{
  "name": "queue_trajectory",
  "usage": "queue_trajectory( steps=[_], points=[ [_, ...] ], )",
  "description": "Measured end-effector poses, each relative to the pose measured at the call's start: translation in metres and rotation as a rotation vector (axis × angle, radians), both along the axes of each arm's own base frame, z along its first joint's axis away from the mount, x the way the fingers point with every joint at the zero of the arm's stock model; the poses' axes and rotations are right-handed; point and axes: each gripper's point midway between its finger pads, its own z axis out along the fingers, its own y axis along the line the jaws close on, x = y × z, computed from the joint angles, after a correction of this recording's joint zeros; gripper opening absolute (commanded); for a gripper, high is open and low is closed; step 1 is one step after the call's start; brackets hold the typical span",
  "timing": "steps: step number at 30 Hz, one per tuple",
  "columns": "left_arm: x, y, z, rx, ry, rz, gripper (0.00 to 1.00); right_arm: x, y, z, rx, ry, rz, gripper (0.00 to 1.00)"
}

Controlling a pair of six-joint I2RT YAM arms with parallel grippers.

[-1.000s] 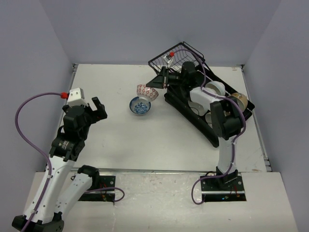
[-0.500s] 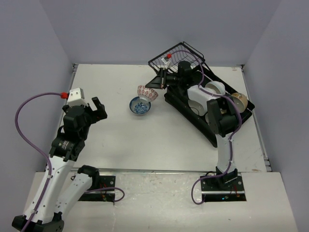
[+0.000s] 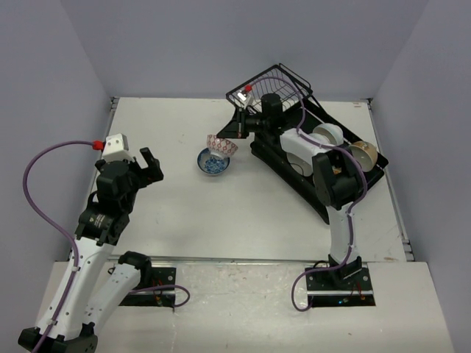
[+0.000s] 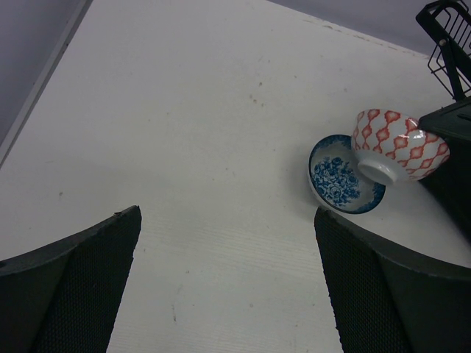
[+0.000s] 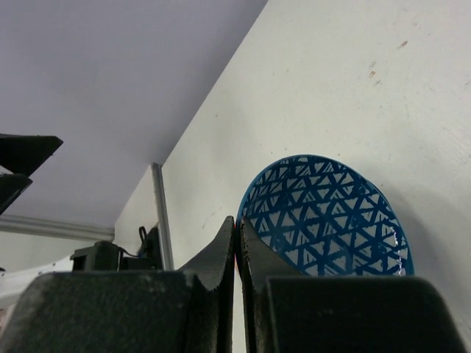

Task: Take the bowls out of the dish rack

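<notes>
My right gripper (image 3: 235, 134) is shut on the rim of a pink-patterned bowl (image 3: 221, 145) just left of the dish rack (image 3: 291, 179). In the left wrist view the pink-patterned bowl (image 4: 397, 145) hangs tilted over the right edge of a blue-patterned bowl (image 4: 338, 179) that rests on the table. In the right wrist view the right gripper (image 5: 237, 222) pinches the rim, and the bowl's blue lattice inside (image 5: 327, 217) shows. My left gripper (image 4: 227, 213) stands open and empty over the left of the table, far from both bowls. A white bowl (image 3: 328, 134) and a cream bowl (image 3: 366, 153) stay in the rack.
The rack's tilted wire basket (image 3: 271, 87) stands at the far end, right behind the right wrist. Grey walls close the table on three sides. The left gripper (image 3: 149, 165) hovers near the table's left edge.
The right wrist has turned, and the pink-patterned bowl has stayed tilted much as before, ending slightly lower over the blue-patterned bowl. The left arm has not moved.
</notes>
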Motion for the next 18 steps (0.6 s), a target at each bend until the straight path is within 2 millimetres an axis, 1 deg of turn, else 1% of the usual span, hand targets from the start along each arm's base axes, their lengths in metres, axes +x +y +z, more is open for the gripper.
queue_trajectory(
  steps=[6, 14, 18],
  points=[
    [0.000, 0.000, 0.000, 0.000, 0.000, 0.000, 1.00, -0.002, 0.012, -0.007, -0.058, -0.046, -0.009, 0.00],
    [0.000, 0.000, 0.000, 0.000, -0.001, 0.000, 1.00, -0.002, 0.019, -0.027, -0.163, -0.097, -0.049, 0.00],
    [0.000, 0.000, 0.001, -0.001, -0.003, 0.000, 1.00, -0.006, 0.022, -0.035, -0.194, -0.106, -0.048, 0.00]
  ],
)
